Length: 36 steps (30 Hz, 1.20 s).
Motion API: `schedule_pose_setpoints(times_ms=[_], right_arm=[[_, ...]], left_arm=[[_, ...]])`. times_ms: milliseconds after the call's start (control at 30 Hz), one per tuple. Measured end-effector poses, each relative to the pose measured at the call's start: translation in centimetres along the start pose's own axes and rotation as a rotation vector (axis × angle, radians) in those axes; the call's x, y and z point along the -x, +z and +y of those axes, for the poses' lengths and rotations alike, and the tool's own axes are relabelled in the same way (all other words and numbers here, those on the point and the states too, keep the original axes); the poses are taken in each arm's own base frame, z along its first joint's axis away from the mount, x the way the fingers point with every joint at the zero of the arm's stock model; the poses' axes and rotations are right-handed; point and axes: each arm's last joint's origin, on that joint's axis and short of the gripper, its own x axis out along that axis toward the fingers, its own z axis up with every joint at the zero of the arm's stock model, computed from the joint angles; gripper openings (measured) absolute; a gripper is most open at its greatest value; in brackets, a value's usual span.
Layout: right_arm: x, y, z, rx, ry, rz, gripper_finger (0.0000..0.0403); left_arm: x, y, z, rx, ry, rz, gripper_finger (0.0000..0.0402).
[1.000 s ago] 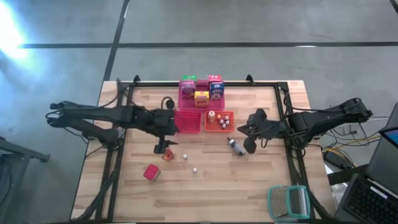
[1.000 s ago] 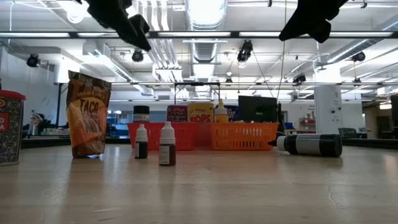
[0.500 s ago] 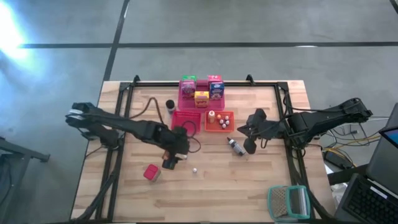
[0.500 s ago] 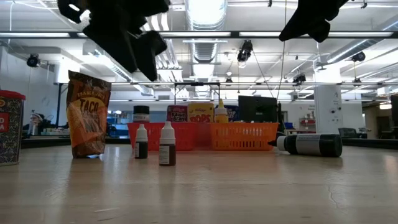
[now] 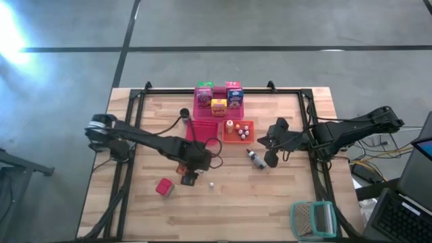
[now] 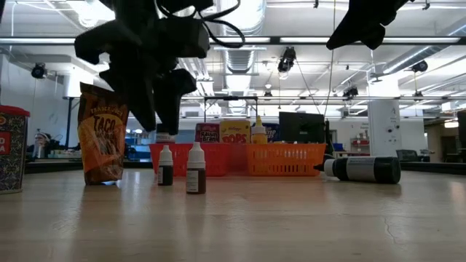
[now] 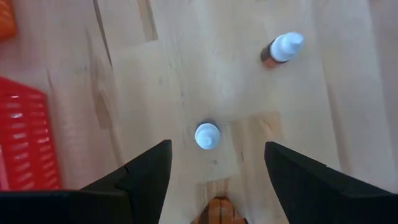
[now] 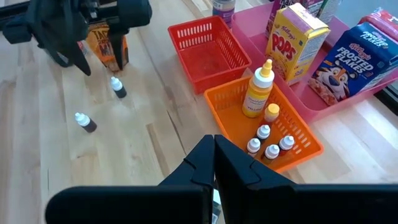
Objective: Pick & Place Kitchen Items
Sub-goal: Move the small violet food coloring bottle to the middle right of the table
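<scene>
Hovering my left gripper with its fingers spread wide and holding nothing, I had lined it up directly over a small white-capped dropper bottle standing upright on the wooden table, low of centre in the high view. I judged the gap was set wide so the fingers could drop on either side of the cap. A second dropper bottle stood apart from it, toward the upper right of my wrist picture. The taco seasoning packet stood upright at the left of the low view, just beside my wrist in the high view. My left arm stretched from the left edge of the high view across to mid-table, bent downward at the wrist. The orange basket already held several such bottles, so I took that as the likely destination. My right gripper waited, clenched on nothing, near a dark bottle lying on its side, right of centre.
</scene>
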Motion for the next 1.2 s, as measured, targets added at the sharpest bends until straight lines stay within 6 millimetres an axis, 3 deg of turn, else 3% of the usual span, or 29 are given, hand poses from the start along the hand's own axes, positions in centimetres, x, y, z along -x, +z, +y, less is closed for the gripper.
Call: schedule_pose_setpoints(times_ms=[400,733,1200], right_arm=[[0.0,0.0,0.0,0.001,0.000,0.000,0.0008],[0.0,-0.1,0.0,0.002,-0.001,0.002,0.0008],[-0.5,-0.7,-0.1,0.010,-0.011,0.018,0.0008]], left_arm=[[-2.8,-0.1,0.1,0.013,0.017,0.075,0.0261],[-3.7,0.0,0.1,0.020,0.036,0.092,0.0258],[-3.7,0.2,0.2,0.023,0.037,0.065,0.0150]])
